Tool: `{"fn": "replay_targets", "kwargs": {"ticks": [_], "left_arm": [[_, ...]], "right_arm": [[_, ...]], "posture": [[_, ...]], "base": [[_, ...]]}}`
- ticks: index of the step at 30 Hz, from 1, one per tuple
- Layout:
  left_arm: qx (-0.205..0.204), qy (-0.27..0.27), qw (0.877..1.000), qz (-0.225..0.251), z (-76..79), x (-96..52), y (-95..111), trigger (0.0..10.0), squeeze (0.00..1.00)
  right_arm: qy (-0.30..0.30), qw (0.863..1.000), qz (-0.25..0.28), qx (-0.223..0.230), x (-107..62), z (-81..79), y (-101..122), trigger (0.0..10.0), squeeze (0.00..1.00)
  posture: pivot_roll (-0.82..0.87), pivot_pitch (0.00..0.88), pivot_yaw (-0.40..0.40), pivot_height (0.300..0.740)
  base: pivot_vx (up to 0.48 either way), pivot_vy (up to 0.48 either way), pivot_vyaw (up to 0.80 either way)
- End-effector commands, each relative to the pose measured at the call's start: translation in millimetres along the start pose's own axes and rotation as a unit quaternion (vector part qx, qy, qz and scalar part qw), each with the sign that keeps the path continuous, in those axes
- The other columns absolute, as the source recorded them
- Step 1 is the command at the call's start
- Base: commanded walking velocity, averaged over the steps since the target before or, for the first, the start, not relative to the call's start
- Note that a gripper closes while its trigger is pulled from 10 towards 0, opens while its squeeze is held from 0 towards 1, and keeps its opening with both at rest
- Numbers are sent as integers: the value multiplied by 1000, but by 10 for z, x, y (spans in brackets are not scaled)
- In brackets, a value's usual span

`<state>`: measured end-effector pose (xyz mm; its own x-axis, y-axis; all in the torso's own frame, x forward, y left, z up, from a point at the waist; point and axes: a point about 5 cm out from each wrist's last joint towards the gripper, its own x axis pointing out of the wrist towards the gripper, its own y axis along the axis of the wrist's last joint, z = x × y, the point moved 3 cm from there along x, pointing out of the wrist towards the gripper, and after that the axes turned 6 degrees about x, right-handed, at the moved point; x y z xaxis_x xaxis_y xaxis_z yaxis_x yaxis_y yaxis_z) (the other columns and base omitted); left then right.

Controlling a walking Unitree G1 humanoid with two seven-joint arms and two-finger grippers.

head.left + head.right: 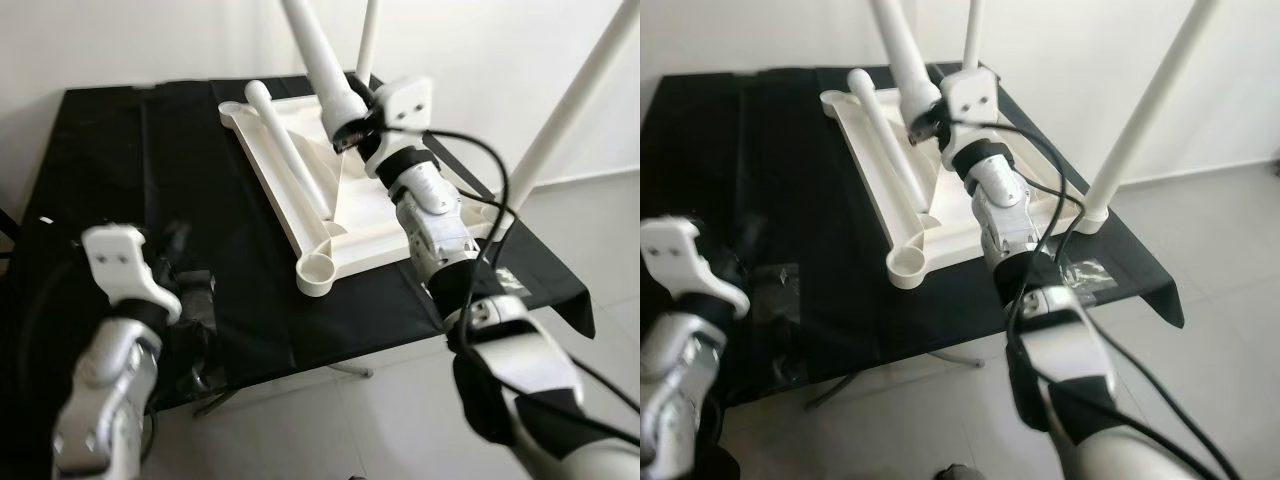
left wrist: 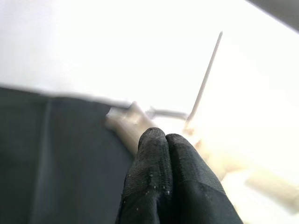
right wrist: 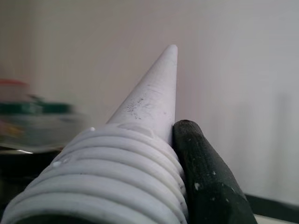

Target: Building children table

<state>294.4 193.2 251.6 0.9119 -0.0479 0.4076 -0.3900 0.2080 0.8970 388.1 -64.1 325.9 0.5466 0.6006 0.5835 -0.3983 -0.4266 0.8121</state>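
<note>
Right gripper (image 1: pixel 350 125) jaws clamped on a leg (image 1: pixel 318 55) (threaded end); left gripper (image 2: pixel 163 154) pinched empty. Tilt it and the threads could cross in the tabletop (image 1: pixel 360 215).

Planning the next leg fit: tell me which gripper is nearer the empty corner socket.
Right. The right gripper holds a table leg above the tabletop, up from the socket; the left gripper hovers off beside it.

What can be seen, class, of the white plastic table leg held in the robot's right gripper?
The white plastic table leg is a smooth tube that narrows toward its far tip, with a ribbed screw thread at its thick end. It points up and away, tilted, above the upturned white plastic tabletop on the black-covered table. The right gripper is shut on it near the threaded end; one black finger presses its side. Faint dark scuffs mark its surface.
</note>
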Motion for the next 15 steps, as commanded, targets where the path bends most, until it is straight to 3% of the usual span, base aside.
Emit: {"fn": "replay_targets", "kwargs": {"ticks": [1,3,4,7,9,12,13,15], "left_arm": [[-37,-33,999,3,35,23,62,10000,0],[-85,-98,991,18,171,73,189,10000,20],[-107,-135,985,23,251,77,244,10000,1000],[-175,-201,963,41,376,75,397,10000,1000],[-192,-212,957,46,391,74,437,10000,1000],[-266,-259,926,67,445,82,583,10000,1000],[-266,-259,926,67,445,82,583,10000,1000],[-295,-287,908,74,469,59,645,10000,1000]], "right_arm": [[54,996,24,61,-63,-84,109,10000,0],[108,989,17,103,-204,-160,110,10000,0],[132,984,20,120,-285,-190,122,10000,0],[166,973,25,157,-453,-205,140,10000,0],[169,972,24,164,-482,-197,138,10000,0],[188,962,18,195,-628,-212,123,10000,0],[188,962,18,195,-628,-212,123,10000,0],[199,957,13,210,-702,-247,123,10000,0]], "posture": [[-221,0,-59,740],[-218,0,-57,740],[-220,0,-55,740],[-225,0,-52,740],[-225,0,-52,740],[-228,0,-48,740],[-228,0,-48,740],[-233,0,-49,740]], "base": [[0,0,0],[0,0,0],[0,0,0],[0,0,0],[0,0,0],[0,0,0],[0,0,0],[0,0,0]]}}
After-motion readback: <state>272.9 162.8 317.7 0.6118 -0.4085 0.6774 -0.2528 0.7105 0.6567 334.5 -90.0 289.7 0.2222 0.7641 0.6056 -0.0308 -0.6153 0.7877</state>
